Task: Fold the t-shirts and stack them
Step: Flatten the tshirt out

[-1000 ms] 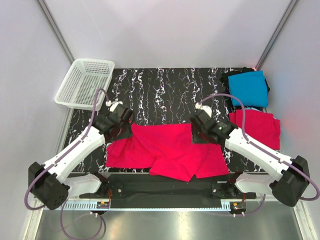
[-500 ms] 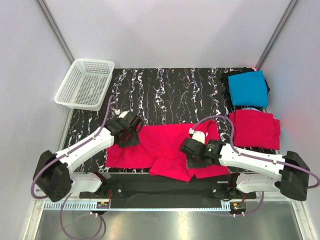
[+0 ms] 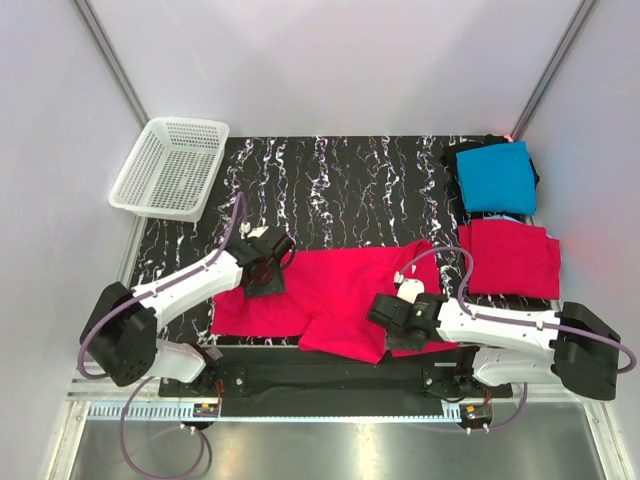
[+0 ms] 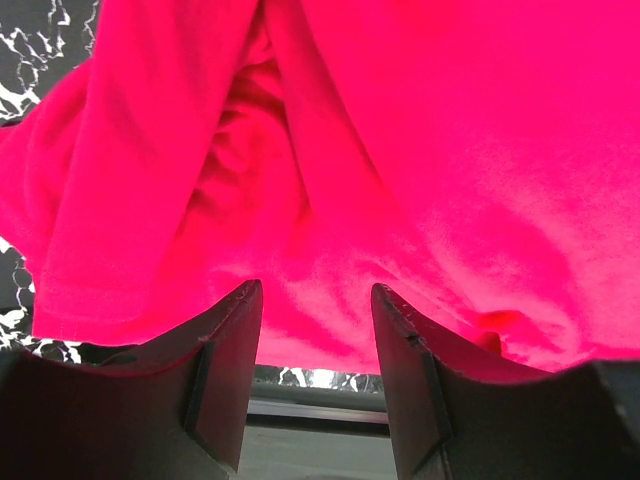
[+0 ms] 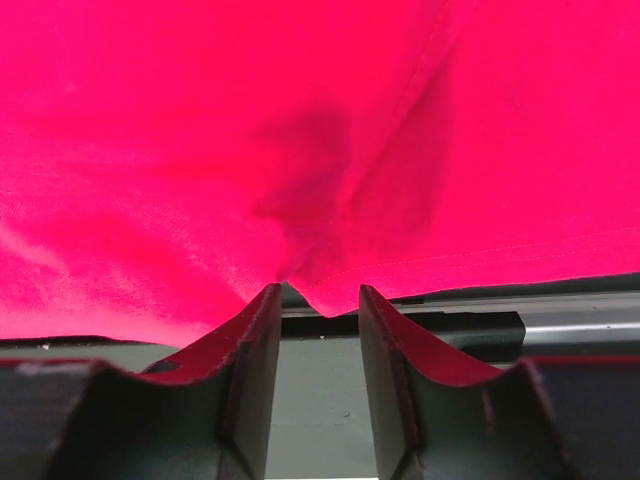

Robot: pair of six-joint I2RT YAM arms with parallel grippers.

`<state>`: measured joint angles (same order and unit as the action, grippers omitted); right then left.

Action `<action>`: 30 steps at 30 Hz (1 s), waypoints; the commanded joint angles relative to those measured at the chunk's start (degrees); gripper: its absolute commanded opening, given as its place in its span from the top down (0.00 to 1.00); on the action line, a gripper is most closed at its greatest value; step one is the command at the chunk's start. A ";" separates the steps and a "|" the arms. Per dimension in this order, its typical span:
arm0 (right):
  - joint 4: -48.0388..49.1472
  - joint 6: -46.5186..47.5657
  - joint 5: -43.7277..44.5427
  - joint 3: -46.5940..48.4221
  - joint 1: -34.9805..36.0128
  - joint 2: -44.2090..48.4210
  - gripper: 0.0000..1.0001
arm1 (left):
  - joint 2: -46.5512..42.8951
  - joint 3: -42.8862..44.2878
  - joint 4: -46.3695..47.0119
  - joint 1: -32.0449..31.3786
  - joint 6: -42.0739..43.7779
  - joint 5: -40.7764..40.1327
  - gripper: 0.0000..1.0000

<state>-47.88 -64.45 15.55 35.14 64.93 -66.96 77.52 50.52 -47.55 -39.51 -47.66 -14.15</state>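
On the marbled table (image 3: 330,190) the red t-shirt (image 3: 340,285) lies at the near edge; I think it can fold crooked if I pinch only one layer of hem; its long axis runs left to right, collar direction unclear; my left claw (image 3: 268,276) and right claw (image 3: 398,328) stand open, empty.

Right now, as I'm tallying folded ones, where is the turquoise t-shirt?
In the top view, the turquoise t-shirt lies folded at the far right corner of the table, just beyond the folded red t-shirt.
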 commanded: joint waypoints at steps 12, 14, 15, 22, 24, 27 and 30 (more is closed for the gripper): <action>3.84 1.60 3.35 7.75 0.55 -8.27 0.59 | 0.36 2.39 1.94 -0.48 0.37 1.23 0.48; 4.89 1.87 2.82 7.76 0.55 -8.80 0.58 | 0.00 2.04 2.02 -0.48 0.37 1.32 0.48; 5.33 1.87 2.64 7.67 0.55 -9.33 0.58 | -0.43 2.04 1.94 -0.48 0.46 1.41 0.48; 7.53 1.95 0.88 7.05 0.55 -10.65 0.58 | -0.79 1.86 1.76 -0.48 0.64 1.50 0.47; 7.89 2.57 0.80 7.32 0.55 -11.17 0.63 | -0.70 1.77 1.76 -0.48 0.72 1.67 0.47; 7.89 3.53 0.88 8.37 0.55 -12.14 0.75 | -0.87 1.68 1.76 -0.48 0.64 1.67 0.47; 7.89 4.59 0.71 9.95 0.47 -12.67 0.80 | -1.31 1.68 1.58 -0.48 0.73 1.58 0.47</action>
<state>-41.21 -61.14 15.73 41.82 64.95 -79.33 78.35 50.76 -46.63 -39.75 -47.55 -13.26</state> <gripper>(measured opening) 0.208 0.526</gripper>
